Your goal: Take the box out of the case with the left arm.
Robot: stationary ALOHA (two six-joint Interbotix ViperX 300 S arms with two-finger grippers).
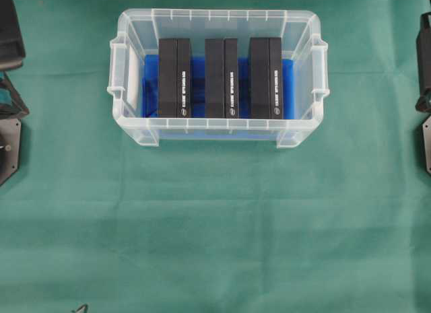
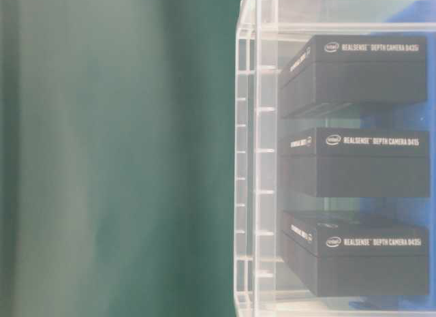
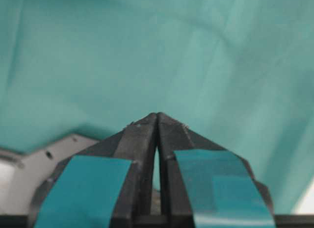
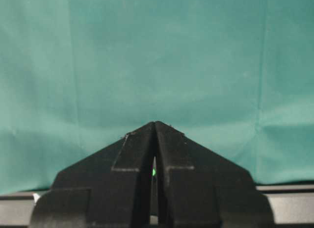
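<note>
The case [image 1: 218, 134] is a clear, translucent plastic bin, rectangular with rounded corners, a ribbed rim and a moulded handle at each short end; it sits on the green cloth [image 1: 215, 225] in the upper middle of the overhead view, its long side running left to right, and a bright blue sheet [image 1: 198, 84] lines its bottom; inside stand three black boxes side by side with blue showing in the gaps between them, the left box [image 1: 175, 77], the middle box [image 1: 221, 78] and the right box [image 1: 265, 78], each a slim dark rectangle split by a lengthwise seam and carrying a small line of white print near its lower end; from the table-level view, seen through the clear wall, the print reads as a depth camera label with a small oval logo, the boxes there appearing stacked one above another because of that camera's turn; the left gripper [image 3: 157, 121] is over bare green cloth well apart from the case, its two black fingers pressed tip to tip with nothing between them and teal pads [image 3: 83, 189] on their near faces; the right gripper [image 4: 154, 129] is likewise drawn together on nothing, its plain black fingers meeting at a point above the cloth.
</note>
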